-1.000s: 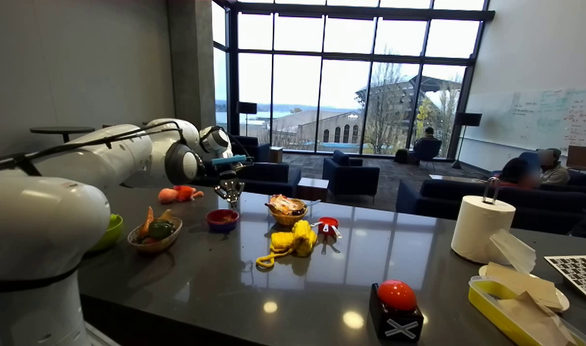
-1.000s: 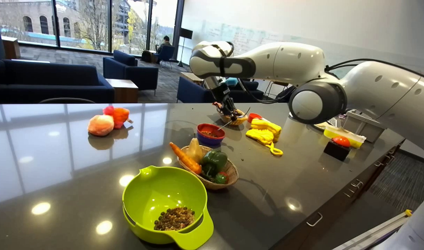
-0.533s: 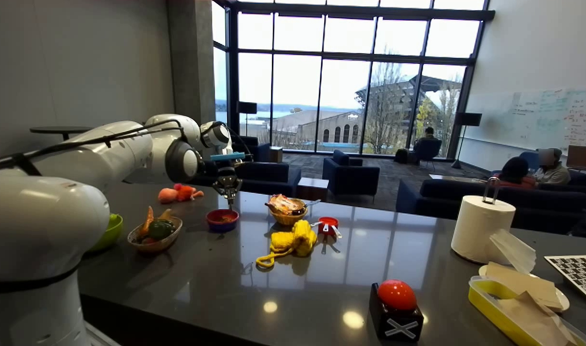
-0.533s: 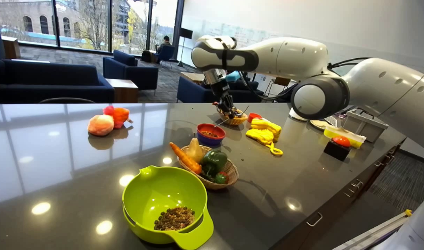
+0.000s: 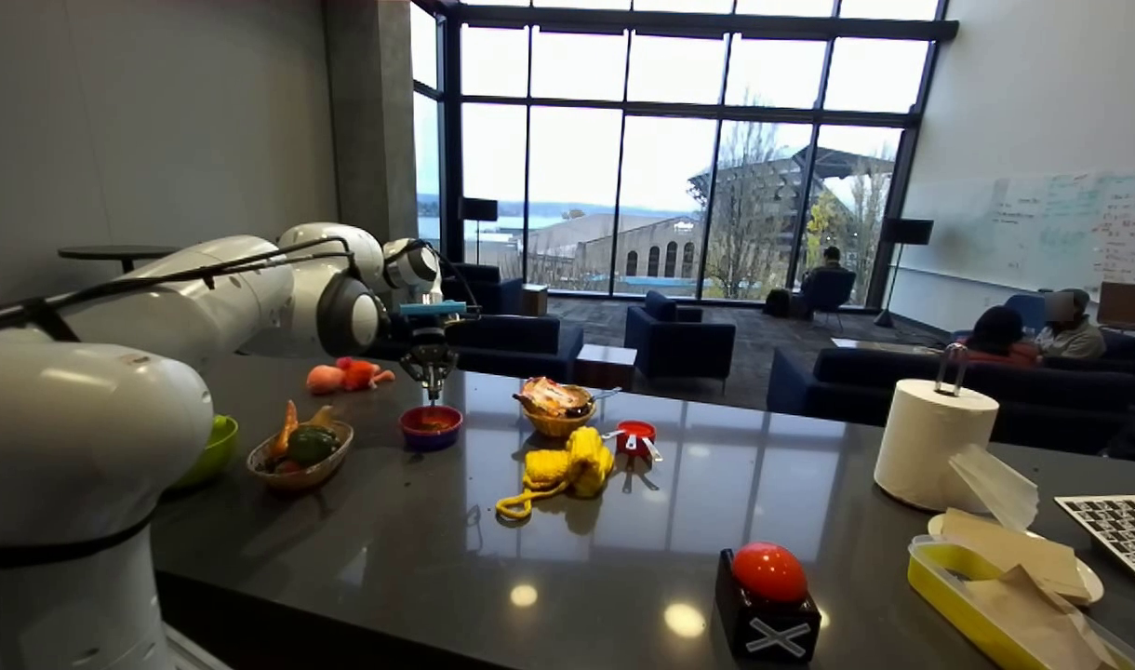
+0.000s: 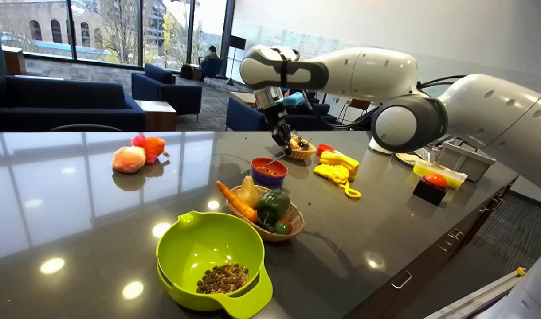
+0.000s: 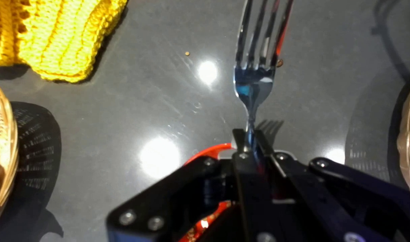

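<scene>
My gripper is shut on a metal fork, gripping its narrow part, with the tines pointing away from the fingers. In both exterior views the gripper hangs just above a small bowl, red inside and purple outside. The fork slants down from the fingertips over that bowl, which holds some brownish bits. Beneath the fingers in the wrist view, the bowl's red rim shows in part; the arm's linkage hides much of it.
Beside the bowl stand a basket of vegetables and a food basket. Around them are a yellow knitted piece, a red cup, a lime-green bowl with grains, an orange plush toy and a red button.
My gripper has moved left in both exterior views, carrying the fork farther in over the red and purple bowl. The bowl and the other things stay where they were.
</scene>
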Controlling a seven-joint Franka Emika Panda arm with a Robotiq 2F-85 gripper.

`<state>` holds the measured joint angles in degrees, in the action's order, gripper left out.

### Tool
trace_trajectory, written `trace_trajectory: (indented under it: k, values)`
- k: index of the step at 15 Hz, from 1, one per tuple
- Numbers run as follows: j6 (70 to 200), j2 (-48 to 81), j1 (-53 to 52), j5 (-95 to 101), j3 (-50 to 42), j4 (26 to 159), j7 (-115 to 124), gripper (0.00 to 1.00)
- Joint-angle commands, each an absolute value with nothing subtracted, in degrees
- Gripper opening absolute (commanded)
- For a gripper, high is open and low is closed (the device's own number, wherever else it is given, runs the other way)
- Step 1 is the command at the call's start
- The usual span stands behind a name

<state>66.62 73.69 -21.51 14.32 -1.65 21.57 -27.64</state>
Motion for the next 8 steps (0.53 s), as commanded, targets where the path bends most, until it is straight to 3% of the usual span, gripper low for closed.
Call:
trace_trajectory:
  k: [1, 8]
  values:
    - [66.6, 75.4, -21.2, 13.4, -0.8, 20.2, -29.2, 0.02]
    - [68.0, 77.6, -21.1, 13.3, -0.6, 20.0, -30.2, 0.02]
